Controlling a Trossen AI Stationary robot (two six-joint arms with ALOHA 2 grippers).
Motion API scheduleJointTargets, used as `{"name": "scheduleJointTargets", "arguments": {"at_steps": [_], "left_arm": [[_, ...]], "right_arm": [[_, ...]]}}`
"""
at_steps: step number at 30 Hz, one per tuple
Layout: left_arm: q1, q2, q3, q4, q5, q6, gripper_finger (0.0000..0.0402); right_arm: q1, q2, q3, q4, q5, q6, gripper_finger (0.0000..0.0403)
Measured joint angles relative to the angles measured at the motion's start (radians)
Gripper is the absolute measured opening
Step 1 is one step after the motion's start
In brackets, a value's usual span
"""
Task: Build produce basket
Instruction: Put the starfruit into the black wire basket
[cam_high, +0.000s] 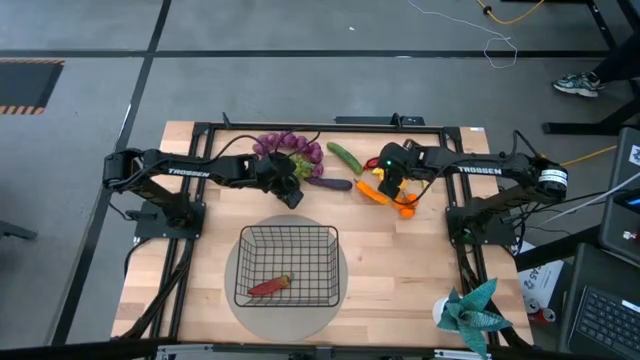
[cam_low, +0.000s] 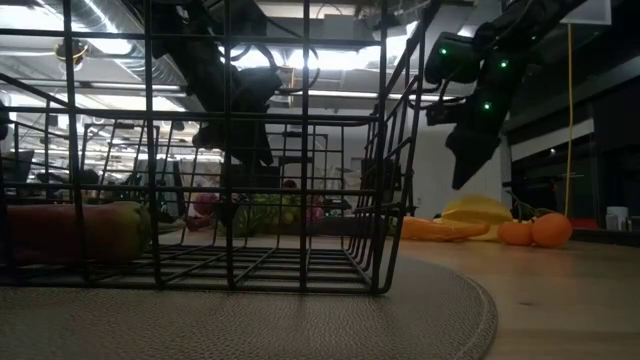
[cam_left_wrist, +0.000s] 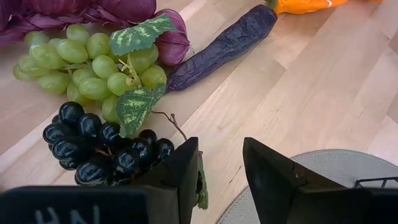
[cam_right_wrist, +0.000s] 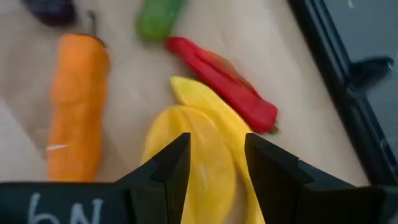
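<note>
**A:** What does the overhead camera show?

**B:** The black wire basket (cam_high: 287, 265) sits on a round grey mat (cam_high: 330, 305) at the near middle of the wooden counter (cam_high: 400, 270). One red and orange piece (cam_high: 270, 286) lies inside, at its left front corner. The left claw (cam_high: 290, 190) hovers beside the grapes (cam_high: 290, 152) at the back of the counter, with the purple eggplant (cam_high: 330, 184) just to its right. The right claw (cam_high: 390, 183) hangs over the yellow banana. A green cucumber (cam_high: 345, 156) lies between the two arms.

**A:** And from counter height?

**B:** The basket mesh (cam_low: 200, 200) fills the foreground, the lone piece (cam_low: 75, 232) resting on its floor. Beyond it, the right arm (cam_low: 475, 90) hangs above the yellow banana (cam_low: 478, 210), with an orange carrot (cam_low: 440, 229) lying alongside.

**A:** The left wrist camera?

**B:** The left claw (cam_left_wrist: 221, 171) is open and empty, its fingers (cam_left_wrist: 180, 174) just beside the dark grapes (cam_left_wrist: 99, 143). Green grapes (cam_left_wrist: 93, 68) lie beyond, touching the purple bunch (cam_left_wrist: 93, 12). The eggplant (cam_left_wrist: 221, 46) stretches away diagonally.

**A:** The right wrist camera?

**B:** The right claw (cam_right_wrist: 214, 165) is spread apart directly above the banana (cam_right_wrist: 196, 155), gripping nothing. A red chili (cam_right_wrist: 227, 84) touches the banana's far edge, an orange carrot (cam_right_wrist: 78, 106) lies beside it, and the cucumber's tip (cam_right_wrist: 158, 18) shows farther off.
</note>
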Motion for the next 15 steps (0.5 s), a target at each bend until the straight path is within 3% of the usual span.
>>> {"name": "scheduleJointTargets", "arguments": {"at_steps": [5, 10, 15], "left_arm": [[0.000, 0.000, 0.000, 0.000, 0.000, 0.000, 0.0122], [0.000, 0.000, 0.000, 0.000, 0.000, 0.000, 0.0122], [0.000, 0.000, 0.000, 0.000, 0.000, 0.000, 0.0122]], "right_arm": [[-0.033, 0.000, -0.005, -0.071, -0.122, 0.014, 0.0155], [-0.071, 0.000, -0.036, -0.072, -0.121, 0.014, 0.0155], [-0.090, 0.000, -0.067, -0.073, -0.189, 0.003, 0.0154]]}}
